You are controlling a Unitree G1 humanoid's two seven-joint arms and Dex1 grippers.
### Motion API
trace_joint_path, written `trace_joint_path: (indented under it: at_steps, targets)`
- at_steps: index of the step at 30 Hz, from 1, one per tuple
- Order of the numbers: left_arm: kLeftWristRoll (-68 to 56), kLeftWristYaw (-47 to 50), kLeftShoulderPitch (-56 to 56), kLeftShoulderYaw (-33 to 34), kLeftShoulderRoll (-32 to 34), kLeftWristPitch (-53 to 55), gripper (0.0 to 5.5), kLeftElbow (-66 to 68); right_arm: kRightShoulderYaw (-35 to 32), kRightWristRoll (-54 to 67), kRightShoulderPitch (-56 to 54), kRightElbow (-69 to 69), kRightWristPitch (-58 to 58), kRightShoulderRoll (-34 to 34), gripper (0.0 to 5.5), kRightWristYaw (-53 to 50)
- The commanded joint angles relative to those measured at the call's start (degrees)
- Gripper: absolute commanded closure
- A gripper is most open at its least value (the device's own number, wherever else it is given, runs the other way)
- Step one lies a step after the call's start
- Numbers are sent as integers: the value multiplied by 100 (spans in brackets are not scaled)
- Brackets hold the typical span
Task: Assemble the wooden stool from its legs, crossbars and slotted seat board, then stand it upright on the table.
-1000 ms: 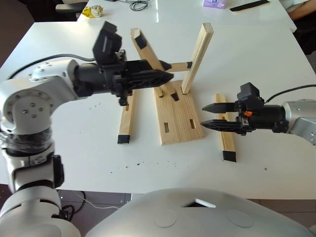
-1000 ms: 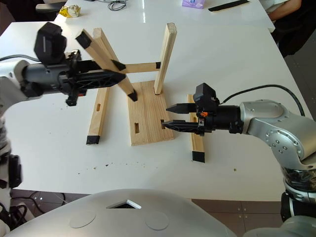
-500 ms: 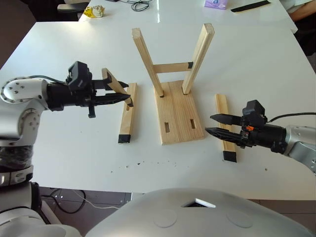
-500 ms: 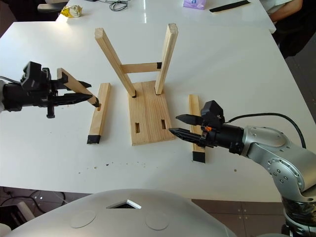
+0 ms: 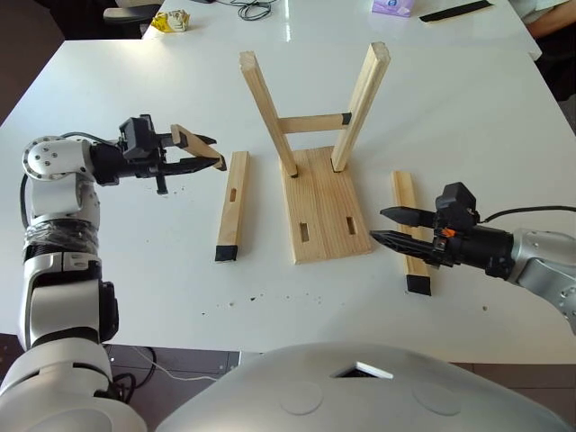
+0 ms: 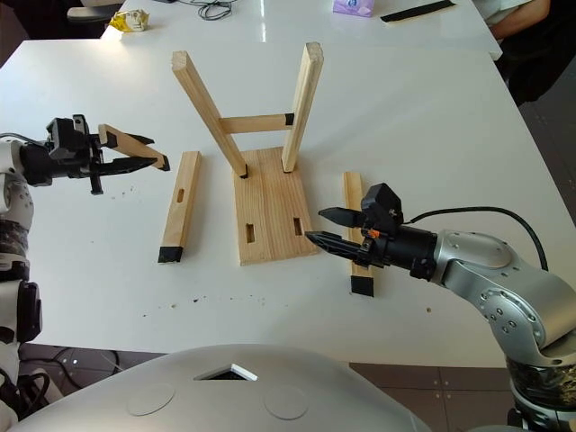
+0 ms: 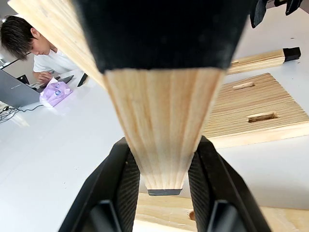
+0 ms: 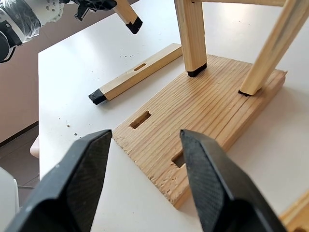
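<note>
Crossbar in hand, leg next
My left gripper [image 5: 209, 153] clamps the crossbar [image 5: 187, 139]; the right gripper [image 5: 378, 225] gapes, pointing crosswise over the loose leg [image 5: 403, 191].

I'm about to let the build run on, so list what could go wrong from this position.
1. The left gripper holds the crossbar aslant; it may twist or slip when pushed into the slot of the loose leg.
2. The open right gripper hovers beside the seat board; a nudge could shift it and tip the two standing legs, which lean.
3. That loose leg lies free and could slide on the table.
</note>
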Motion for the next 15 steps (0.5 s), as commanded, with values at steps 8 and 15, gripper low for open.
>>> trace_joint_path:
  at_steps: [8,15]
  targets:
    - [65,-67,424,-234,-54,-756,419,231,-13,39,-124,74,87,-222,290,245]
    - [195,3,647,-176,-271,-977,419,403,55,-26,-231,187,74,-368,290,466]
